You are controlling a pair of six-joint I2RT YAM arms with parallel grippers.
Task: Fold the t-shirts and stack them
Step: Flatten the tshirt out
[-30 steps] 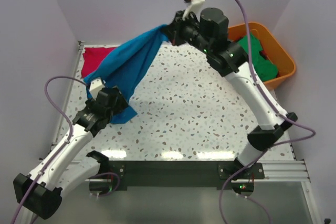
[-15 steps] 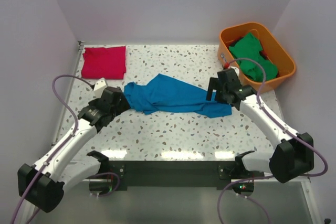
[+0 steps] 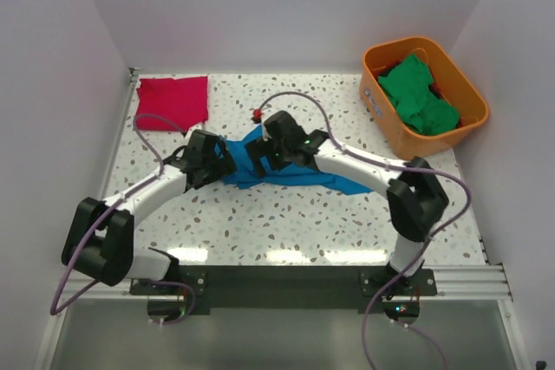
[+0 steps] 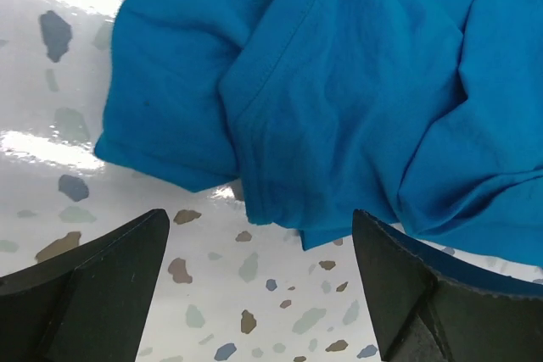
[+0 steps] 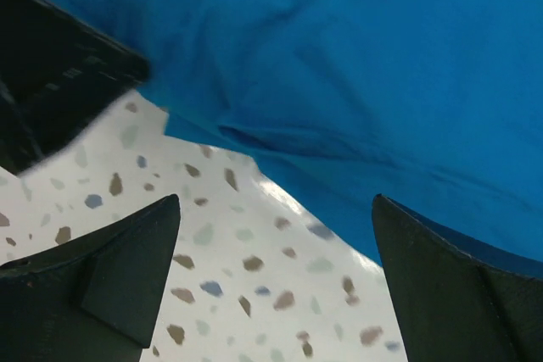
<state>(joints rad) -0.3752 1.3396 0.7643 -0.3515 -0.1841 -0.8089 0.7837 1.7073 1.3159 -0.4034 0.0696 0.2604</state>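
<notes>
So, both sets of jaws gape empty: the left gripper (image 4: 259,228) and right gripper (image 5: 276,209) hover over the crumpled blue tee (image 3: 282,178) mid-table. I'd pinch separate corners, one layer only, and spread it flat first. Farther back lies the folded red tee (image 3: 172,101), with green tees (image 3: 421,93) in the orange bin (image 3: 403,138).

Both arms bent inward and held low; left gripper (image 3: 220,161) and right gripper (image 3: 257,161) nearly meet, jaws spread wide.

Both wrist views cut off the blue t-shirt (image 4: 339,82).
</notes>
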